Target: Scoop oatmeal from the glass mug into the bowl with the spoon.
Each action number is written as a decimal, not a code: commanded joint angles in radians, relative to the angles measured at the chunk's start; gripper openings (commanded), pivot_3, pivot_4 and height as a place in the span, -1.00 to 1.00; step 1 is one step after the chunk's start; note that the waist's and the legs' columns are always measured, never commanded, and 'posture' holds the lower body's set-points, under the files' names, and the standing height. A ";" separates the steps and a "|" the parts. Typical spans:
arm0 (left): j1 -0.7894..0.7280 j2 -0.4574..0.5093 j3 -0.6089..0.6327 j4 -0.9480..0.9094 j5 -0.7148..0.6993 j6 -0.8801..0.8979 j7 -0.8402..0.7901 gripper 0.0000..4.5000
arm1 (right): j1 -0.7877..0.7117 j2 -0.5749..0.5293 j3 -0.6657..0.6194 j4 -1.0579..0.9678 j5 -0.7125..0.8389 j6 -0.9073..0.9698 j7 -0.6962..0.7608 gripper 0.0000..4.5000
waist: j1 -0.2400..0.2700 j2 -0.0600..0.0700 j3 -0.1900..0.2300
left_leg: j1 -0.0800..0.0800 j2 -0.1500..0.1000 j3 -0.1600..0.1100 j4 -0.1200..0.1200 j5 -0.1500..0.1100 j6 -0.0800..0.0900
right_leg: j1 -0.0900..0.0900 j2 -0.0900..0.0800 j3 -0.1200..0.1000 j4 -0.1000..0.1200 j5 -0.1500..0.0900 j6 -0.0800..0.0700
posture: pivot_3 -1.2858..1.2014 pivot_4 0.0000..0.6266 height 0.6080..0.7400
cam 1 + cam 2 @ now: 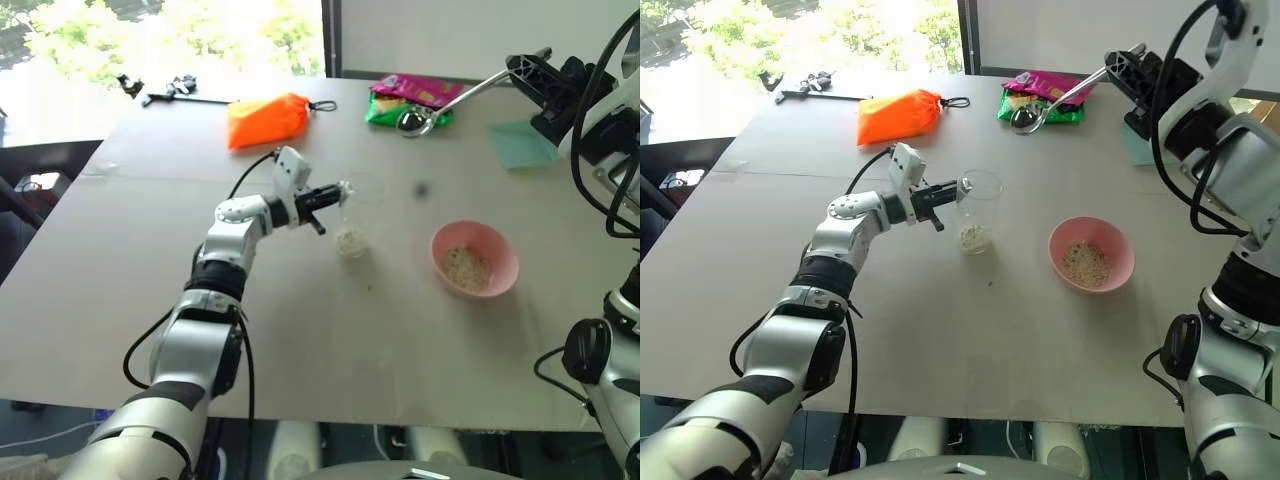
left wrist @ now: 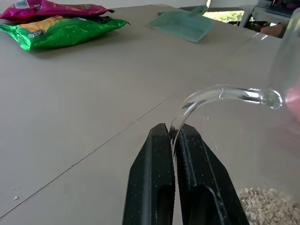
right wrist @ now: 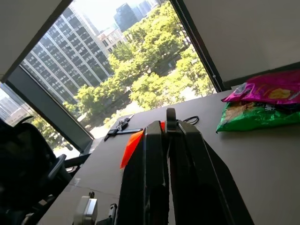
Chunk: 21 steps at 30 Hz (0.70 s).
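Left gripper (image 2: 172,136), matte black fingers clamped on curved handle of clear glass mug (image 1: 979,205) w/ flaky oatmeal (image 1: 975,237), mid-table; right gripper (image 1: 517,66) pinches slim shiny spoon (image 1: 440,105) aloft, far right; smooth pink bowl (image 1: 474,258) near right.

Clear glass mug (image 1: 979,210) upright mid-desk, handle pinched in left pincer (image 2: 173,136), thin layer of oatmeal (image 1: 975,238) at bottom. Pink bowl (image 1: 1091,254) near it, some oats inside. Silver spoon (image 1: 1052,102) held aloft in right pincer (image 1: 1118,65), tilted bowl-end down.
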 commanded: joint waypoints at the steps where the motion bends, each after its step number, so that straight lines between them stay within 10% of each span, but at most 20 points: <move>1: 0.032 -0.011 0.054 -0.134 -0.026 0.034 0.088 -0.98 | -0.010 -0.037 0.034 -0.076 0.062 -0.017 0.044 -1.00 | 0.000 0.000 0.000 | 0.000 0.000 0.000 0.000 0.000 0.000 | 0.000 0.000 0.000 0.000 0.000 0.000 | 0.03 -0.52 1.00; 21: 0.245 0.003 0.092 -0.640 0.062 -0.033 0.413 -0.98 | -0.113 -0.056 0.347 -0.030 -0.328 -0.077 0.386 -1.00 | 0.003 0.000 0.000 | -0.001 0.000 0.000 0.000 0.000 0.000 | 0.000 0.000 -0.001 0.000 0.000 0.000 | 0.03 -0.52 1.00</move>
